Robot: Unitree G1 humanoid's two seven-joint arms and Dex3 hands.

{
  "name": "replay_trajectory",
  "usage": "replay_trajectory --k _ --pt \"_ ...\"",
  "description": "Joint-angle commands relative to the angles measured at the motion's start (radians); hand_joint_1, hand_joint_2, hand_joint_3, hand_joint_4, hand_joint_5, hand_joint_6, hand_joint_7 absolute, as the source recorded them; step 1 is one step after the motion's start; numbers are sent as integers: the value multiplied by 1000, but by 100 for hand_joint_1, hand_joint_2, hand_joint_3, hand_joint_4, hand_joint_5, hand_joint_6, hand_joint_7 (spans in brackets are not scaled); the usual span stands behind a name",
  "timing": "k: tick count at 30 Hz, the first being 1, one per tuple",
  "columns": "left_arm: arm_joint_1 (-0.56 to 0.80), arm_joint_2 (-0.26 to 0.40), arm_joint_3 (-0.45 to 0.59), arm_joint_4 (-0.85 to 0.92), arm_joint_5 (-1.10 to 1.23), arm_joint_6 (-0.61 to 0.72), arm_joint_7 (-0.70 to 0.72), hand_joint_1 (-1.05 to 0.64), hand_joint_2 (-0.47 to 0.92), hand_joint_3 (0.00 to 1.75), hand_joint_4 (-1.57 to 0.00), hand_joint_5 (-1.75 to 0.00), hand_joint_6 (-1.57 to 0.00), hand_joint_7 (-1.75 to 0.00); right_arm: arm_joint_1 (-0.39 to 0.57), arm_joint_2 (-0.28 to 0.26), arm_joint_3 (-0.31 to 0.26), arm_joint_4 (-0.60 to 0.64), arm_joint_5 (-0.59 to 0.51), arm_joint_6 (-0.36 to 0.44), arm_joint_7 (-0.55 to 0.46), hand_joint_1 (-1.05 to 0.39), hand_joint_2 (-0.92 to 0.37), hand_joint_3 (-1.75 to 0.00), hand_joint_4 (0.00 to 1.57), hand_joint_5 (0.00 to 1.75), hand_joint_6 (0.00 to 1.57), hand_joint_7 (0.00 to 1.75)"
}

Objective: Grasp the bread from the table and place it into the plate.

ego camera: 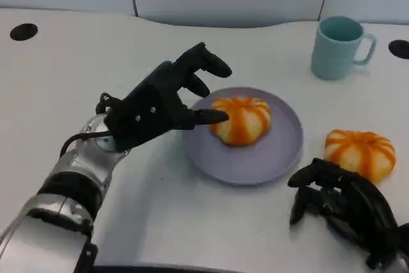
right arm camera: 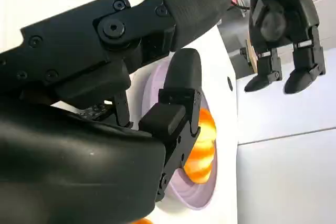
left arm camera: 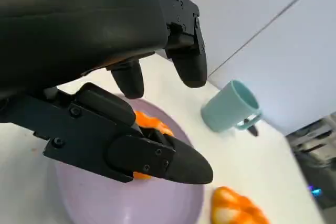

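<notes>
On the counter (ego camera: 77, 62), near its front right edge, one bread roll (ego camera: 360, 153) lay directly on the surface, just beside the purple plate (ego camera: 281, 151) on the plate's right side. A second roll (ego camera: 241, 119) already sat inside the plate, slightly left of its centre. The right hand (ego camera: 339, 202) rested low at the front right, immediately in front of the loose roll, with its fingers curled inward and nothing held between them; whether any fingertip touched the roll could not be determined. The left hand (ego camera: 163, 103) hovered over the plate's left rim, fingers spread and gripping nothing, its fingertips well above the plated roll. A teal mug (ego camera: 339, 46) stood upright toward the rear right, well apart from both rolls. The loose roll was rounded and somewhat wider than deep, its longer axis running roughly parallel to the counter's front edge. In my judgement the right hand was plainly the nearer hand: the roll lay straight ahead of it, and the plate lay to the roll's left.
</notes>
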Motion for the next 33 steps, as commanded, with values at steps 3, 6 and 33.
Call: replay_trajectory --k 3,6,33 --pt "91 4 147 -68 -198 58 -173 -72 92 14 -19 -148 -26 -92 25 -13 7 24 -21 19 -29 -56 -92 -7 63 160 74 103" --pt "133 4 198 -105 -269 79 -236 -69 92 16 -22 -147 -29 -88 24 -14 7 25 -21 22 -35 -56 -92 -7 63 159 75 103" --pt "664 -104 458 -799 -805 629 -363 -72 92 1 -51 -160 -41 -132 36 -20 26 -3 -31 15 -56 -55 -92 -12 64 160 72 107"
